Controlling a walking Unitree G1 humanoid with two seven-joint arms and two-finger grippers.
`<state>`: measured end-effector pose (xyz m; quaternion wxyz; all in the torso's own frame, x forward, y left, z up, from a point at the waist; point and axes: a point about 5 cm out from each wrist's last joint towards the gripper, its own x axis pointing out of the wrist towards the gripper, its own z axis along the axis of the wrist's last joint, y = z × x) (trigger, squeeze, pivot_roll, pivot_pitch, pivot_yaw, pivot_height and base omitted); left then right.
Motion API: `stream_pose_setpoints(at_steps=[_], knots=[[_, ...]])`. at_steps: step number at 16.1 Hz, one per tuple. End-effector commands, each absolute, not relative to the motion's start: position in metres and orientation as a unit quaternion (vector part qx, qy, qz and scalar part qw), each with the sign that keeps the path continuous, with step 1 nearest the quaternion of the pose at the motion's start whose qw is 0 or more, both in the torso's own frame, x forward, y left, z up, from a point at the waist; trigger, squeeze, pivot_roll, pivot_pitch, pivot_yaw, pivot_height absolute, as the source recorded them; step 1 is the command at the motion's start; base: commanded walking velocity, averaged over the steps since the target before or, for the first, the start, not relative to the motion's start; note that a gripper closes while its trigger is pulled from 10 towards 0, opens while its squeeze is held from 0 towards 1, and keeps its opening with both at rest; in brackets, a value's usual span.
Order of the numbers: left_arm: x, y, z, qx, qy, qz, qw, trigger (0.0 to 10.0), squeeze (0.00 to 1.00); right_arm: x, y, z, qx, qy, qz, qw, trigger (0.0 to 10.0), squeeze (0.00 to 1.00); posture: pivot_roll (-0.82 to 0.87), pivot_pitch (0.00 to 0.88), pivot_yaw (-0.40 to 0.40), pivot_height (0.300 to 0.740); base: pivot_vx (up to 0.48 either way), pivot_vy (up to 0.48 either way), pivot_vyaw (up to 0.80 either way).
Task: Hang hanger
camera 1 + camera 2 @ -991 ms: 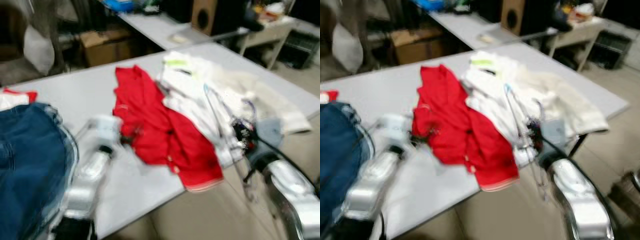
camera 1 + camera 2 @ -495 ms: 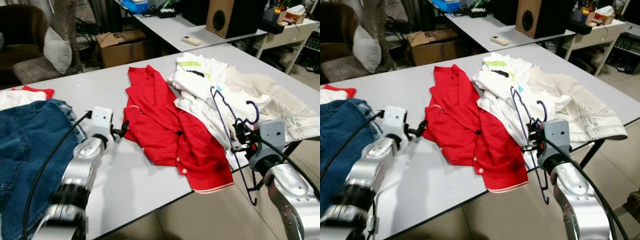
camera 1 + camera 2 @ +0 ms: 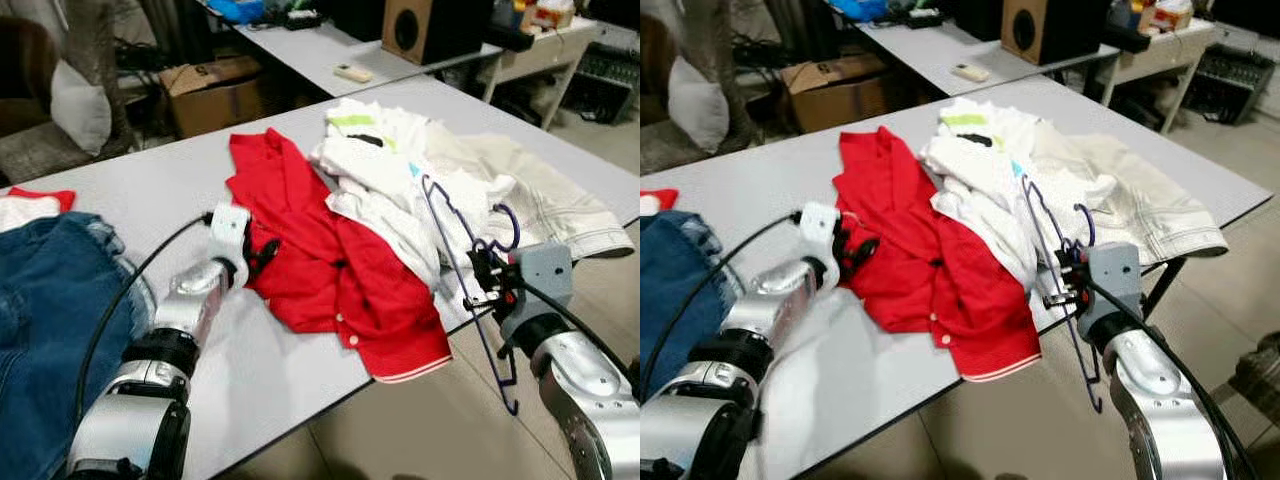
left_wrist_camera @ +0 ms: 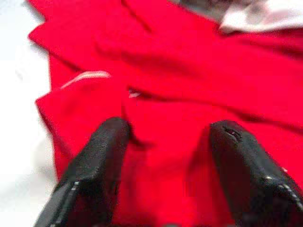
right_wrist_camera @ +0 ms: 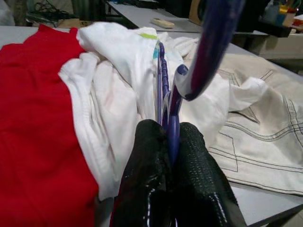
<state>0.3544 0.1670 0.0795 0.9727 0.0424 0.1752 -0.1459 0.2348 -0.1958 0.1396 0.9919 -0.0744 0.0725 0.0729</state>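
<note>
One purple wire hanger (image 3: 470,270) stands nearly upright at the near right edge of the grey table (image 3: 150,190), its hook uppermost and its lower bar hanging past the table edge. The right gripper (image 5: 173,142) has both black fingers pressed together on the hanger's neck just below the hook. Behind the hanger lies one heap of white garments (image 3: 385,165), with one cream garment (image 3: 545,200) spread to its right. One red polo shirt (image 3: 320,260) lies to the left of the heap, near the table's middle. The left gripper (image 4: 165,142) holds its two fingers (image 4: 102,156) well apart, tips resting on the shirt's left edge. One pair of blue jeans (image 3: 50,320) covers the near left corner. On a farther table sit one speaker (image 3: 415,28) and one remote control (image 3: 352,72).
</note>
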Motion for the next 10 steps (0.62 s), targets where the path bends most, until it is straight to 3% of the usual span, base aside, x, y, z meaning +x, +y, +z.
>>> stream_pose_setpoints(at_steps=[1, 10], knots=[[0.359, 0.174, 0.085, 0.073, 0.165, -0.130, 0.975, 0.0, 0.00, 0.232, -0.191, 0.141, -0.074, 0.069, 0.083, 0.991, 10.0, 0.00, -0.19, 0.000, 0.086, 0.740, 0.000, 0.000, 0.00], [0.354, 0.164, 0.073, 0.085, 0.173, -0.171, 0.966, 0.0, 0.00, 0.230, -0.185, 0.138, -0.078, 0.073, 0.101, 0.989, 10.0, 0.00, -0.18, 0.000, 0.086, 0.740, 0.000, 0.000, 0.00]])
